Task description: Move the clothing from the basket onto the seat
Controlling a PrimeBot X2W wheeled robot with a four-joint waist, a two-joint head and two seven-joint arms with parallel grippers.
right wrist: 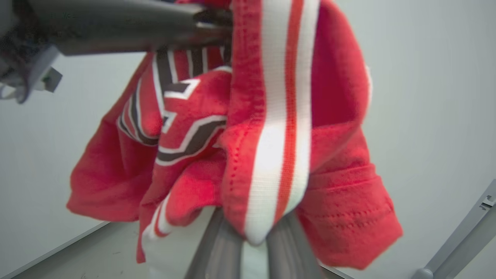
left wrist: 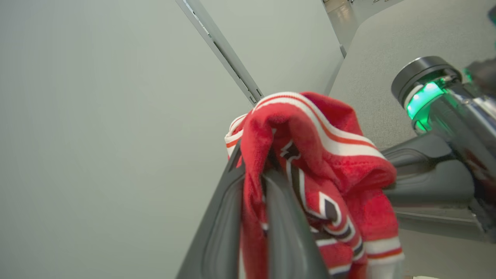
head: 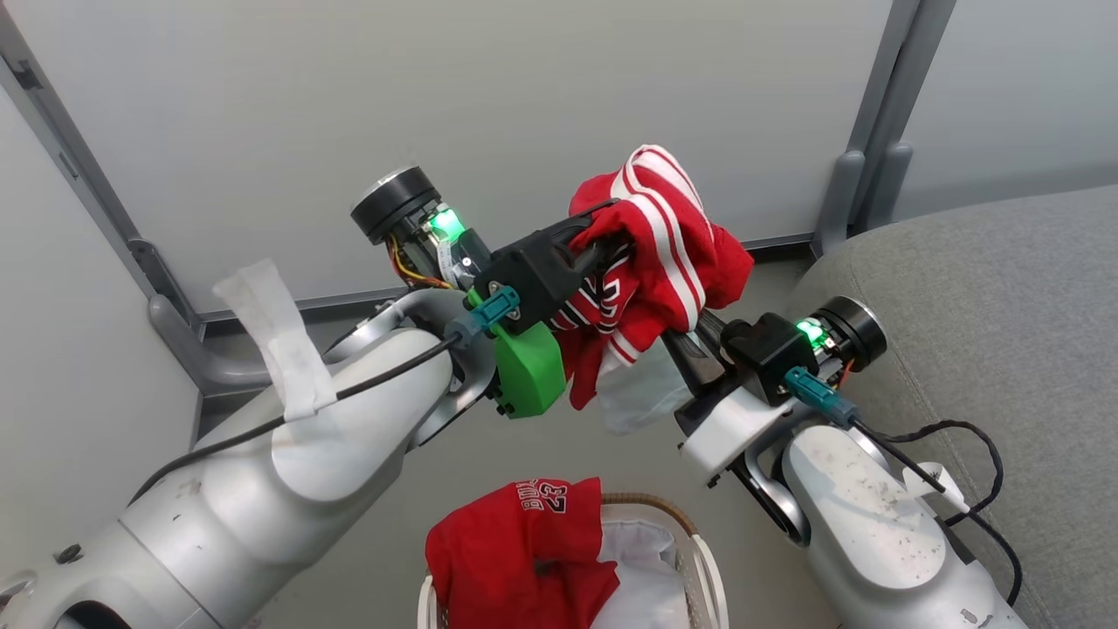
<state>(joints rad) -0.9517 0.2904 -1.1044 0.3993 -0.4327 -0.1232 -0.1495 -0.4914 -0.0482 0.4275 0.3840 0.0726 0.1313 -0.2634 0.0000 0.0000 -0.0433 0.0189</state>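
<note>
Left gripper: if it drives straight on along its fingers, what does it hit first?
The left gripper is shut on the striped red garment, which is draped over its tips. Past that cloth, the pale wall panel looks next, though depth is unclear.

The striped garment [head: 664, 253] hangs in the air between two claws: the left claw [head: 603, 236] pinches it from the left, the right claw [head: 677, 336] from below right. Beneath them stands the basket [head: 699, 550], with the numbered garment [head: 515, 550] lying in it. The seat [head: 1004, 288] is to the right.
</note>
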